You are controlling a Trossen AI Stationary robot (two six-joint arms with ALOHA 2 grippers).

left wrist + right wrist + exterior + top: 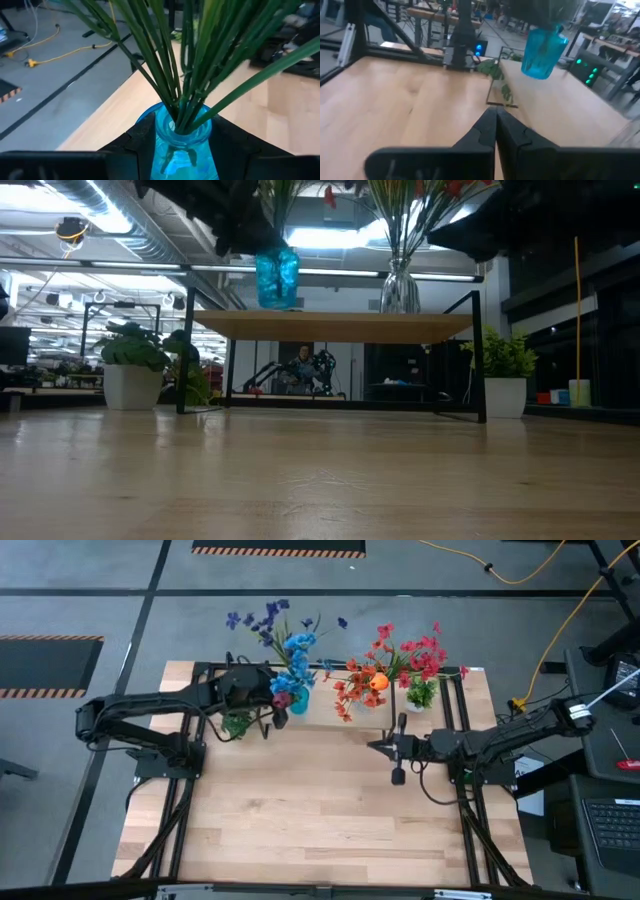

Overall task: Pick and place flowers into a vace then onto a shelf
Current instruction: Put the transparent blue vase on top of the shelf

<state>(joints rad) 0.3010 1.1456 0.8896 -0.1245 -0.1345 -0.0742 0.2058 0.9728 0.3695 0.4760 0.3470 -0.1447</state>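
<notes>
A blue glass vase (277, 278) holds long green stems (175, 65) topped with blue and purple flowers (283, 632). My left gripper (182, 145) is shut on it over the left part of the shelf (335, 326), a light plank on black legs at the table's far side. A clear vase (398, 288) with red and orange flowers (400, 658) stands on the shelf to the right. My right gripper (384, 746) hovers shut over the table, nearer than the shelf, touching nothing; in its wrist view the blue vase (543, 50) shows ahead. My left gripper pinches the blue vase at its neck (183, 134), just under the rim, one finger (139, 146) on each side. The fingers come nearly level from the table's left. The vase stays upright, its base (277, 304) close over the shelf's plank; whether it touches the plank, I cannot tell.
A small leafy plant in a white pot (128, 375) stands at the shelf's left end, and another (505, 380) at its right end. Bare wooden tabletop (300, 810) stretches toward the near edge. Black frame rails (185, 800) run along both sides.
</notes>
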